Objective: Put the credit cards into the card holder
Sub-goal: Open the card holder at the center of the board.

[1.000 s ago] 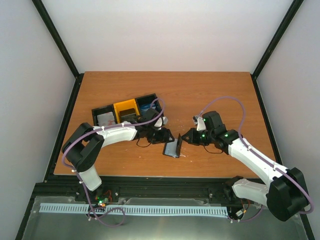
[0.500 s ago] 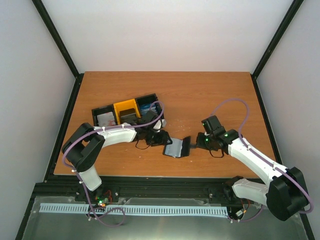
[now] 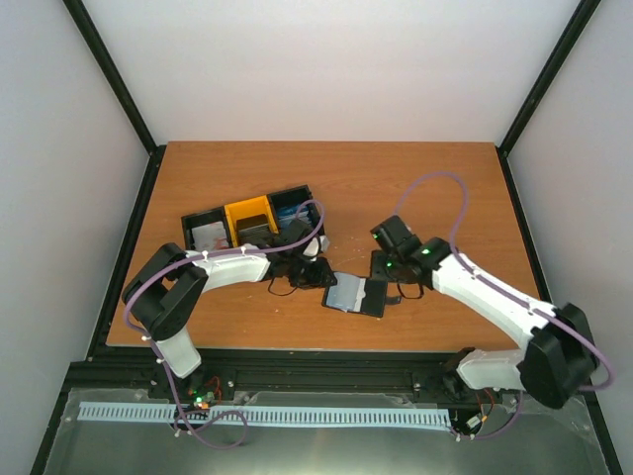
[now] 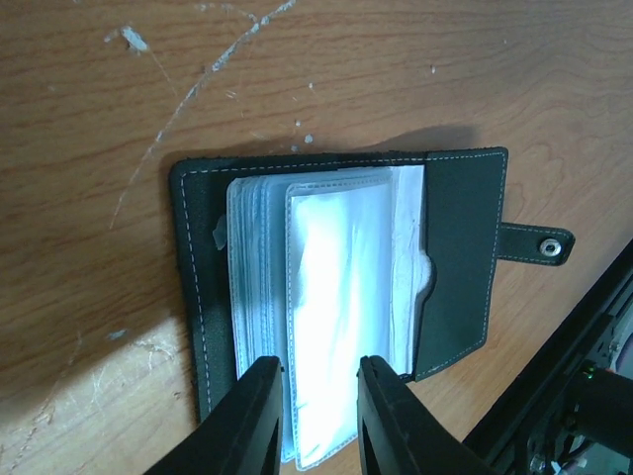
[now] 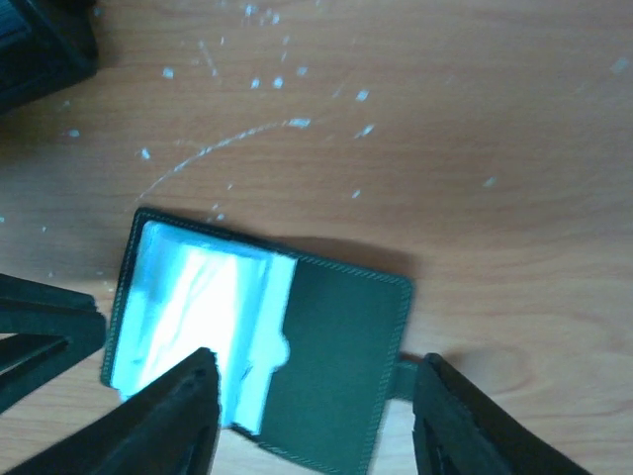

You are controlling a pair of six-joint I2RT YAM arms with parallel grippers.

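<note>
Cards [image 3: 210,236]: in bins [image 3: 245,208], left of centre, behind left gripper [image 4: 318,374].
Left gripper: narrow, over holder's [image 3: 358,295] clear sleeves; grip unclear.
Holder: open flat near surface's front edge, long axis left-right, between grippers.
Right gripper [image 5: 316,364]: wide, empty, above holder's cover.

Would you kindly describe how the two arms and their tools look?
The left arm and right arm have white links, black joints and a looping purple cable each. Green lights glow near the right wrist. The left tool and right tool have two dark fingers.
</note>
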